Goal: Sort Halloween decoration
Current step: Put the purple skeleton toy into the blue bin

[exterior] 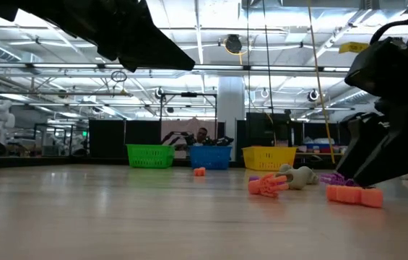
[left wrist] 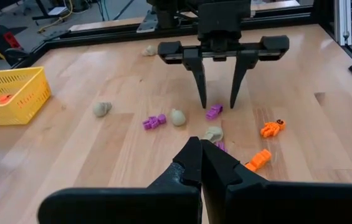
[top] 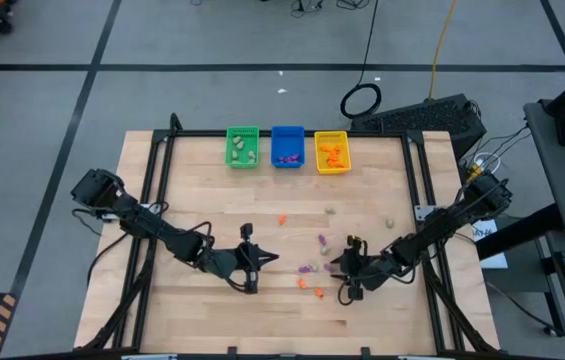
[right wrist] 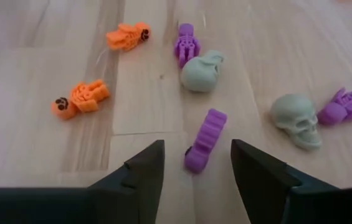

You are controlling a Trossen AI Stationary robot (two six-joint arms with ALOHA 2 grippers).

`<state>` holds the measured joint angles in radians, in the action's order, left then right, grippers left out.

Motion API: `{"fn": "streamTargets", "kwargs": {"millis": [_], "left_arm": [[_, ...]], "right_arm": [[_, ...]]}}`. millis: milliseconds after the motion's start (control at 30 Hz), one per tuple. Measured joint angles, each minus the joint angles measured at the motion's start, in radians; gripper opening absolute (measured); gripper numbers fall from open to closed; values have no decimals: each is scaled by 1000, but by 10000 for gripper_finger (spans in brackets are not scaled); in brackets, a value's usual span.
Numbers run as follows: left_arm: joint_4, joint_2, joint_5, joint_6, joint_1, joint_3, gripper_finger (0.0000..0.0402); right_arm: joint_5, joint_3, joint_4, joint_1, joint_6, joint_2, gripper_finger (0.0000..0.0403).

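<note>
Small Halloween decorations lie loose on the wooden table: orange figures, purple pieces and pale skulls. My right gripper stands open and low over the table, one finger on either side of a purple trinket that lies flat on the wood; I see no touch. In the left wrist view that gripper hangs just above this trinket. My left gripper is shut with nothing in it, hovering left of the pile.
Three small bins stand in a row at the far edge: green, blue and yellow, each with a few trinkets inside. More loose trinkets lie toward them: an orange one and pale ones.
</note>
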<state>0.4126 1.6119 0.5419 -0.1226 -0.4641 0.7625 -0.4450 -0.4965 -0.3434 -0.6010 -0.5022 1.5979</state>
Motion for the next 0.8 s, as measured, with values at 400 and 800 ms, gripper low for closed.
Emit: {"fn": "streamTargets", "kwargs": {"millis": [400,800], "left_arm": [[0,0,0,0,0,0,1],[-1,0,0,-1,0,0,1]], "right_arm": [[-51,-2,-69,-2,-10,83,98],[-21,1,-50,-3,46,14,12]]}}
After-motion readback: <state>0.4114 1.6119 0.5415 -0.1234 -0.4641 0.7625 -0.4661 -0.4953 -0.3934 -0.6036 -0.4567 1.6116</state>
